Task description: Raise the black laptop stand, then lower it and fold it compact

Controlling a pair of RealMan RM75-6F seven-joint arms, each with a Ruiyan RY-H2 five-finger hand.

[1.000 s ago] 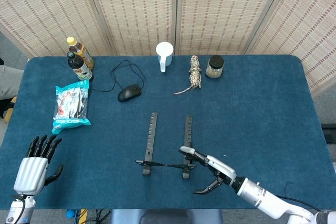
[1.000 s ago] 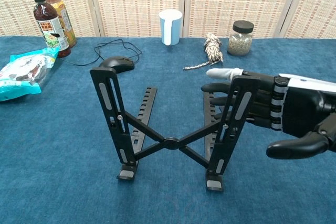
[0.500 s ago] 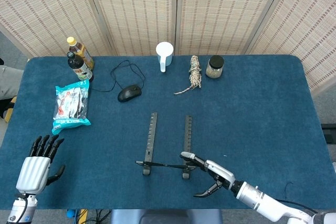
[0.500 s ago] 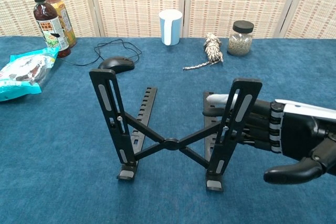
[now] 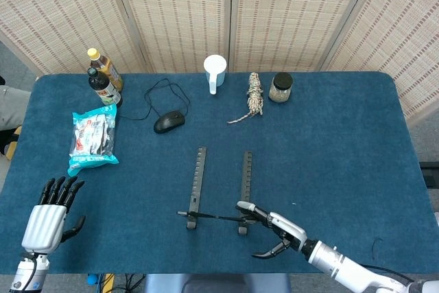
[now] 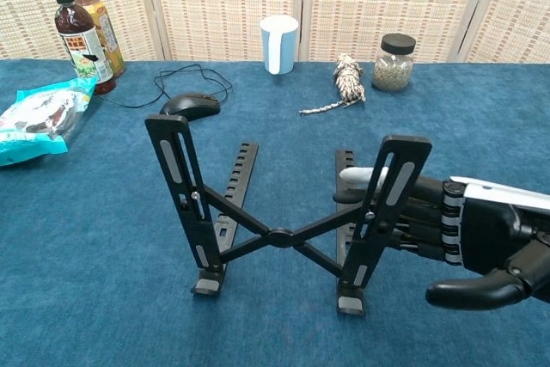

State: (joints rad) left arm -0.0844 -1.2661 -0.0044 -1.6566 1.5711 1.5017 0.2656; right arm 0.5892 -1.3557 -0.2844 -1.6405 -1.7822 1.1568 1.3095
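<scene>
So the right hand [image 6: 464, 234] has slid lower behind the raised laptop stand [image 6: 284, 212], fingers stretched flat against its right upright, nothing grasped. Looks like lowering comes next. Left hand [image 5: 46, 214] idles open, far off.

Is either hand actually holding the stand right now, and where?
Nothing is clearly gripped. The right hand has its fingers extended behind the laptop stand's right upright, thumb apart below; contact cannot be told. The left hand is open, away.

Your head view looks steeply down over the whole counter [image 5: 343, 142]; your chest view faces forward, low and close. Both share the laptop stand [image 6: 275, 234].
</scene>
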